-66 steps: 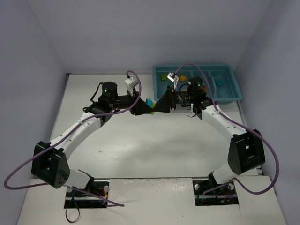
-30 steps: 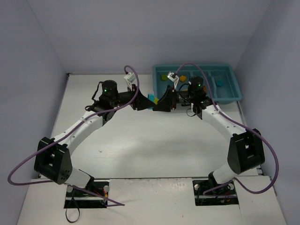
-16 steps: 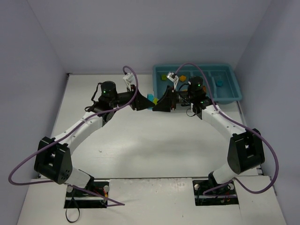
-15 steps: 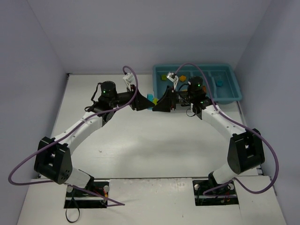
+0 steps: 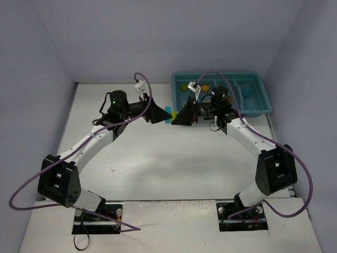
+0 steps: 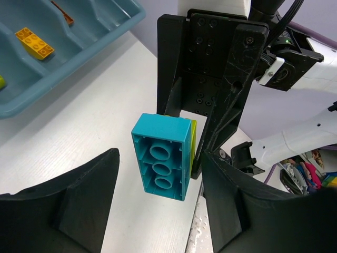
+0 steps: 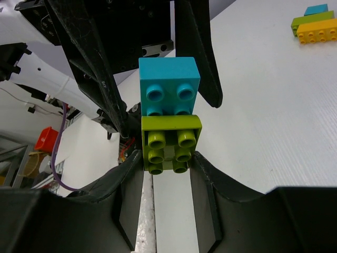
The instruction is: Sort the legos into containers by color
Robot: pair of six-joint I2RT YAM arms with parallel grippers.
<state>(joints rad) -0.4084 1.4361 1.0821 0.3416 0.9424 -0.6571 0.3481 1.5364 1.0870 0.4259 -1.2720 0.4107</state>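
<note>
My right claw (image 7: pixel 167 161) is clamped on one lime-green plastic brick (image 7: pixel 171 142) with one cyan plastic brick (image 7: pixel 168 84) stuck to it. I hold them above the white table (image 5: pixel 158 158), just left of the teal four-compartment tray (image 5: pixel 216 74). My left claw (image 6: pixel 158 163) is spread wide astride the cyan brick, not touching it. If it closes off-centre, the pair could twist free and drop.

A flat white tabletop (image 5: pixel 168 158) is hemmed along its far, left and right edges by plain pale lavender walls (image 5: pixel 158 37), and a small orange-red box (image 7: pixel 45 138) shows beyond one table edge.
</note>
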